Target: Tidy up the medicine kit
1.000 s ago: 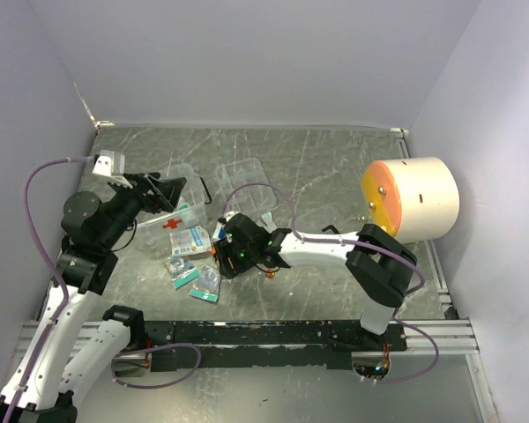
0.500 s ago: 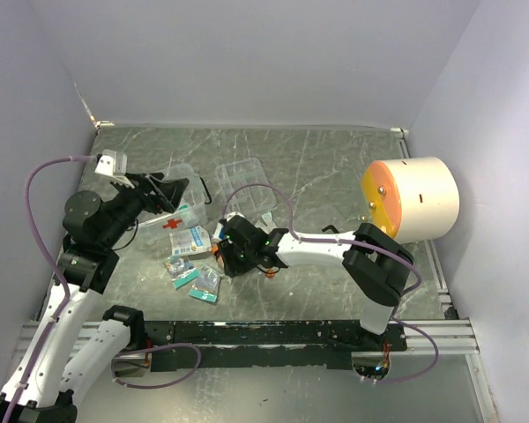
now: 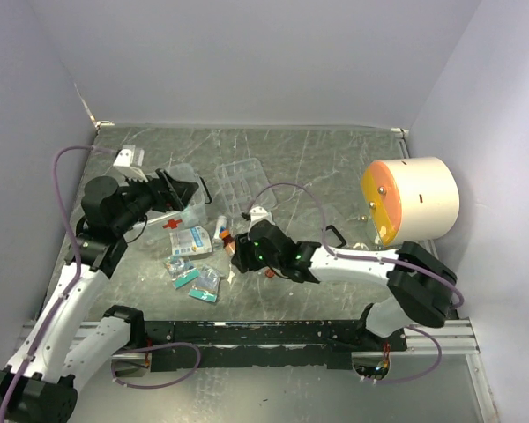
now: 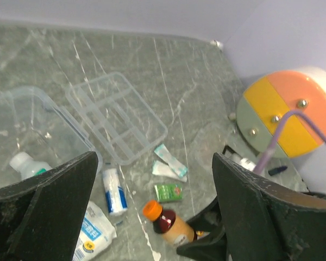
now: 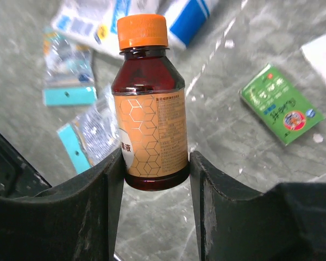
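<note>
- The right hand (image 5: 156,173) is closed on a small amber-brown bottle with an orange screw cap (image 5: 150,109). One finger presses each side of the bottle's lower body. Whether its base touches the worktop (image 3: 335,167) I cannot tell.
- The left hand (image 3: 182,187) is spread wide with nothing between its fingers. It hangs over the left part of the worktop, well above the kit.
- The small clear plastic rectangular box with a red cross mark (image 3: 178,211) sits at the left of the grey-green marbled worktop with its top open. A white bottle (image 4: 25,163) lies inside it (seen through the wall in the left wrist view).
- The clear divided tray (image 4: 117,117) lies flat just beside the box, on its right.
- Loose on the worktop near the amber bottle are a white-and-blue tube (image 4: 114,190), a green packet (image 4: 168,192), pale sachets (image 4: 168,162) and a blue-printed white pouch (image 3: 191,240).
- A big cream cylinder with an orange face (image 3: 414,198) stands well apart at the right edge.
</note>
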You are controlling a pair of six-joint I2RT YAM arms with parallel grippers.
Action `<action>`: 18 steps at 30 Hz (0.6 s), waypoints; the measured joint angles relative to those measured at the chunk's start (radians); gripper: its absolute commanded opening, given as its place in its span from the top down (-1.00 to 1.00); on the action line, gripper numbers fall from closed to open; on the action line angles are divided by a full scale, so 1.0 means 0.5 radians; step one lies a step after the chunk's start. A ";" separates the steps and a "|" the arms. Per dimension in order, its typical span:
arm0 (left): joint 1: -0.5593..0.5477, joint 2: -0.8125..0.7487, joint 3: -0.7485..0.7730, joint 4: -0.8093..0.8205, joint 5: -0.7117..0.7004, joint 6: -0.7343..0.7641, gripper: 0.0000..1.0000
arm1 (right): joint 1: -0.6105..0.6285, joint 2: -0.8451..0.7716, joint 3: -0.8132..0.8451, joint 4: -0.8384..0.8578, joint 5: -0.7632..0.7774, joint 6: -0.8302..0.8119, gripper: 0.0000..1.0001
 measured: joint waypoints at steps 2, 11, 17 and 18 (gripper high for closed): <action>-0.001 0.048 -0.001 -0.024 0.065 -0.014 -0.96 | 0.000 -0.080 -0.037 0.092 0.060 0.016 0.26; -0.002 0.013 -0.089 0.034 0.317 -0.157 -0.91 | 0.000 -0.256 -0.019 0.472 0.288 0.018 0.28; -0.002 -0.004 -0.238 0.142 0.413 -0.382 -0.86 | 0.000 -0.265 0.049 0.610 0.330 -0.027 0.28; -0.002 0.007 -0.263 0.176 0.430 -0.430 -0.86 | 0.000 -0.265 0.065 0.626 0.330 -0.036 0.28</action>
